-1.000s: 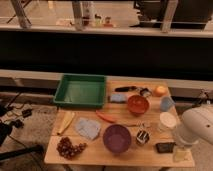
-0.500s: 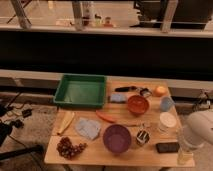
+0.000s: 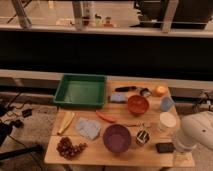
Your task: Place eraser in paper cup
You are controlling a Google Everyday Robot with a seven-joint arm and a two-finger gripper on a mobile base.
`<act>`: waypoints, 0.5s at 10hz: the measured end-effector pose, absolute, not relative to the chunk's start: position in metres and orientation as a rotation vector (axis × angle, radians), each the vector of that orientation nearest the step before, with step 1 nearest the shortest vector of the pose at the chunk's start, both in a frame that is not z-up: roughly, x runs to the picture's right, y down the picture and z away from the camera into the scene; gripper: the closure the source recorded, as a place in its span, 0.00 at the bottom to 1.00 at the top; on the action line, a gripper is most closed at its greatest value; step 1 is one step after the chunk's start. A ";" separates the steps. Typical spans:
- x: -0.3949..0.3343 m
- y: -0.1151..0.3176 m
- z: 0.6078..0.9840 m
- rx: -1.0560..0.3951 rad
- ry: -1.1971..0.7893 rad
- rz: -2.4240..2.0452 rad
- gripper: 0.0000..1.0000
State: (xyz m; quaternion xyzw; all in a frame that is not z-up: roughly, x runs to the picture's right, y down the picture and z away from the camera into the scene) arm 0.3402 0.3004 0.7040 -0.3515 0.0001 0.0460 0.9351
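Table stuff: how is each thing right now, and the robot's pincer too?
eraser: lying flat on the table, not held.
paper cup: upright, nothing seen inside.
green tray: empty.
purple bowl: upright, looks empty.
orange bowl: upright.
pincer: open, holding nothing, low at the table's front right corner beside the eraser.

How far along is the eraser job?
Nothing done yet: the eraser lies on the table near the paper cup. In hand: the gripper hangs open beside the eraser at the table's near right corner. Left: grasp, lift, drop into the cup.
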 end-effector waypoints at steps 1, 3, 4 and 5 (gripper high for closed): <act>0.345 0.306 0.710 -0.727 0.004 0.102 0.20; 0.352 0.314 0.718 -0.737 0.003 0.116 0.20; 0.353 0.315 0.721 -0.736 0.000 0.115 0.20; 0.352 0.315 0.724 -0.734 -0.002 0.114 0.20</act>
